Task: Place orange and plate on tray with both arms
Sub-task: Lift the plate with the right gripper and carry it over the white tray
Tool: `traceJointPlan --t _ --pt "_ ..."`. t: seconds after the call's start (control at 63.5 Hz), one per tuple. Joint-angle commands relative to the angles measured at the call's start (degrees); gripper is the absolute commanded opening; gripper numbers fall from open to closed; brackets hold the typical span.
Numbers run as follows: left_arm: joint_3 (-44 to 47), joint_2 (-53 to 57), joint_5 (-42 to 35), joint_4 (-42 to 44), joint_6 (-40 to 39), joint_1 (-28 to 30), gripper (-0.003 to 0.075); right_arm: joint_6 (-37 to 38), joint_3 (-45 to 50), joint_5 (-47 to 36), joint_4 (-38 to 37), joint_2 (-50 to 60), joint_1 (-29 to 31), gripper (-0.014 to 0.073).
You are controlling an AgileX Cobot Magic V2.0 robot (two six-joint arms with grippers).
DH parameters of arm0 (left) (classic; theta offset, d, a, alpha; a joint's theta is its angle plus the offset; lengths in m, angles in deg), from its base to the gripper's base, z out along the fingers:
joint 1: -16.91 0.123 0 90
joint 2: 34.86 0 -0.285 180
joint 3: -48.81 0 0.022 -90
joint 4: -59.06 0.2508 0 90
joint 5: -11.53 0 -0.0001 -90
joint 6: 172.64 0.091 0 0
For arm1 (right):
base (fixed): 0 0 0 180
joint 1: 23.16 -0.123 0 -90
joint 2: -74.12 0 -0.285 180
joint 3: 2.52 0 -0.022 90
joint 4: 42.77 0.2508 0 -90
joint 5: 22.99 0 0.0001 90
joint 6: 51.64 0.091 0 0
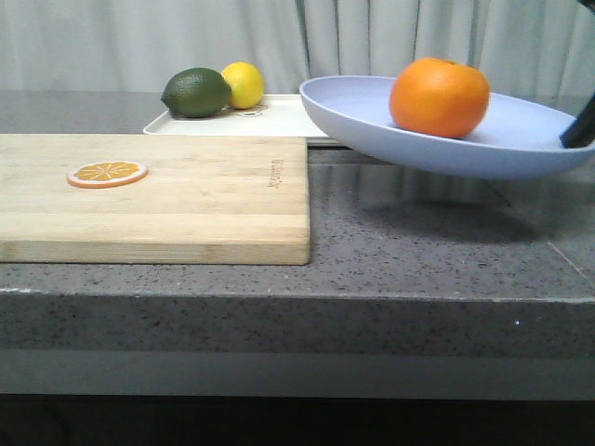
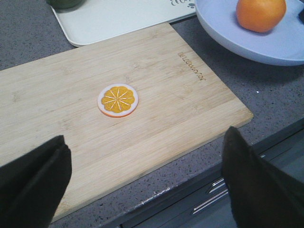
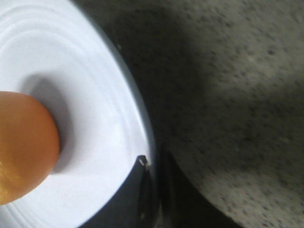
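The orange (image 1: 439, 97) lies in the pale lavender-blue plate (image 1: 521, 139), which hangs tilted in the air above the grey counter at the right. My right gripper (image 1: 578, 125) is shut on the plate's right rim; in the right wrist view its fingers (image 3: 137, 190) pinch the rim (image 3: 142, 118) beside the orange (image 3: 23, 147). The off-white tray (image 1: 279, 119) lies at the back, its right part hidden behind the plate. My left gripper (image 2: 147, 180) is open and empty above the counter's front edge, near the cutting board. The plate (image 2: 285, 42) and orange (image 2: 261, 13) also show in the left wrist view.
A light wooden cutting board (image 1: 204, 200) lies at the left with a thin orange slice (image 1: 107, 174) on it. A dark green avocado (image 1: 196, 92) and a yellow lemon (image 1: 244, 84) sit on the tray's left end. Grey curtains hang behind.
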Motion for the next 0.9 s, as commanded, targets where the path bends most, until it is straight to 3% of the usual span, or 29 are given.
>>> traceJointPlan --t 0.0,0.347,0.567,0.882 --pt "-1.52 0.07 -4.39 0.07 -0.47 0.05 0.0617 5.32 -5.84 -2.67 1.68 1.46 -3.47 -0.0065" --pt "-1.52 0.07 -4.39 0.07 -0.47 0.05 0.0617 20.22 -29.03 -3.23 -5.62 -11.07 -13.38 -0.0065" --pt "-1.52 0.07 -4.39 -0.16 -0.47 0.05 0.0617 28.73 -48.45 -0.38 -12.45 -23.96 -15.5 -0.0065" --pt "-1.52 0.07 -4.39 -0.38 -0.47 0.05 0.0617 36.01 -67.74 3.18 -13.62 -38.08 -15.62 -0.0065"
